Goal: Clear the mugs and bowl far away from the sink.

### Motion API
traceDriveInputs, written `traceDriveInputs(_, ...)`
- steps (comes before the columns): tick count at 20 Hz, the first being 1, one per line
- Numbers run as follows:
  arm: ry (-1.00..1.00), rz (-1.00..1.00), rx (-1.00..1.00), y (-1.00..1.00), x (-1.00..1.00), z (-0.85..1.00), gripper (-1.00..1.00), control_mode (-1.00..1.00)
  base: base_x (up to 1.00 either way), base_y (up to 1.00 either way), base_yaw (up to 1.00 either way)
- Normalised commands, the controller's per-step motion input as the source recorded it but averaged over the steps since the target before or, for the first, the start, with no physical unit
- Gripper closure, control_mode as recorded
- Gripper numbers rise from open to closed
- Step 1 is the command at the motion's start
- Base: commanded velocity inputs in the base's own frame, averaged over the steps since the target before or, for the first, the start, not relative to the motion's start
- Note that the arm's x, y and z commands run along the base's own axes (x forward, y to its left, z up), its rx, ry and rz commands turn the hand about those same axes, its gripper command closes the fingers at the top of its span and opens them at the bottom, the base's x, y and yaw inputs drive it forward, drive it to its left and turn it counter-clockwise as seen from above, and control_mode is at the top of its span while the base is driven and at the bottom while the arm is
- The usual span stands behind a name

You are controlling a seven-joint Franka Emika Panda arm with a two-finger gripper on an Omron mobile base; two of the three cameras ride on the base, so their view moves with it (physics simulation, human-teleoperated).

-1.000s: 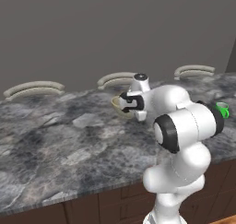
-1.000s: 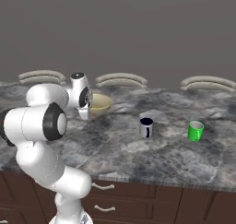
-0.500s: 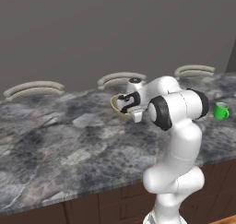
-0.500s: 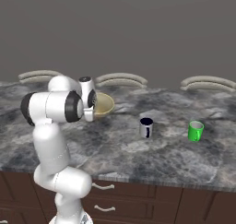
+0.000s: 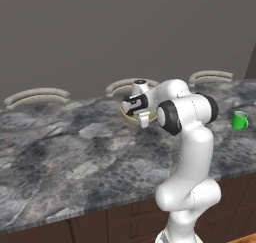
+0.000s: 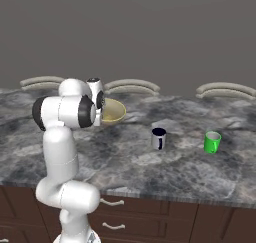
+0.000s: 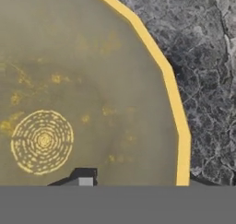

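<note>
One finger tip (image 7: 84,178) sits inside the tan-yellow bowl (image 6: 116,112) at the counter's (image 5: 75,157) far edge, gripper (image 5: 141,118) astride its rim, jaw gap and grip unclear; risk: thin rim slips, bowl tips or skids toward the navy-rimmed mug (image 6: 159,138).

Bowl (image 6: 116,112) on counter (image 6: 150,172) at left; two mugs (image 6: 159,138) (image 6: 212,142) well apart to its right.

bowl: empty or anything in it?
Empty. The hand view looks straight into the bowl: bare tan interior with a ringed pattern at the bottom, nothing inside. In the right base view it is tilted, its open side toward the camera.
</note>
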Motion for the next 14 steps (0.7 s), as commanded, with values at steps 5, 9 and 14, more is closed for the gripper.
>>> traceDriveInputs(5,0.0,0.0,0.0,0.0,-0.05,0.06,-1.0,-1.0,0.0,0.0,0.0)
traceDriveInputs(9,0.0,0.0,0.01,0.0,-0.25,0.18,-1.0,-1.0,0.0,0.0,0.0)
traceDriveInputs(14,0.0,0.0,0.02,0.0,-0.4,0.43,-1.0,-1.0,0.0,0.0,0.0)
